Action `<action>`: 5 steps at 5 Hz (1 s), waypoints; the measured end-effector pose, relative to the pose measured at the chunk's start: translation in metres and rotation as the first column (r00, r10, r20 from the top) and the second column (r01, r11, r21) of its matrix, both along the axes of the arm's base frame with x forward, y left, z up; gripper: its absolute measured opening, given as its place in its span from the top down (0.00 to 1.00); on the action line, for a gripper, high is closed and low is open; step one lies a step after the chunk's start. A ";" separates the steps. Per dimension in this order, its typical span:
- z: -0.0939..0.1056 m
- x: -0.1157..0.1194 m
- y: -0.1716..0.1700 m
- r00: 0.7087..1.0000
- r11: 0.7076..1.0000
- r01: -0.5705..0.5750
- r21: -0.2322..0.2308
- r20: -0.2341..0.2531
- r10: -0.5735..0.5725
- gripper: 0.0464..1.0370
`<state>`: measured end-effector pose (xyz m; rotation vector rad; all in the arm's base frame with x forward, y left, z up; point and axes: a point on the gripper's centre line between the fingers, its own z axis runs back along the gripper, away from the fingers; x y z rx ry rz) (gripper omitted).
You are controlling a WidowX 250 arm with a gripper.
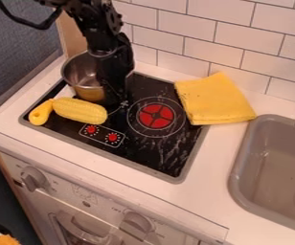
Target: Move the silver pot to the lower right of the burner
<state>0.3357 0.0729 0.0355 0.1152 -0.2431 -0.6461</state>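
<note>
The silver pot (81,76) stands at the back left of the black stove top, partly hidden behind the arm. My gripper (115,98) hangs down at the pot's right side, low over the stove. Dark fingers blend into the black surface there, and whether they touch the pot's wall is unclear. To the right of the gripper lies the burner (156,116), a red disc with a thin ring around it.
A yellow corn cob (80,111) and a small yellow object (40,113) lie in front of the pot. A folded yellow cloth (215,99) overlaps the stove's back right edge. The grey sink (241,165) is at the right; a tiled wall (175,43) stands behind.
</note>
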 end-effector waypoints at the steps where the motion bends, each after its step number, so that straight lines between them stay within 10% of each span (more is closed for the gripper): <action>1: 0.025 0.006 -0.001 0.999 1.000 -0.008 -0.021 0.031 0.008 0.96; 3: 0.096 -0.005 -0.021 0.985 0.999 0.022 -0.050 0.169 -0.013 0.96; 5: 0.073 -0.047 -0.086 0.980 0.985 0.137 -0.102 0.160 -0.120 0.96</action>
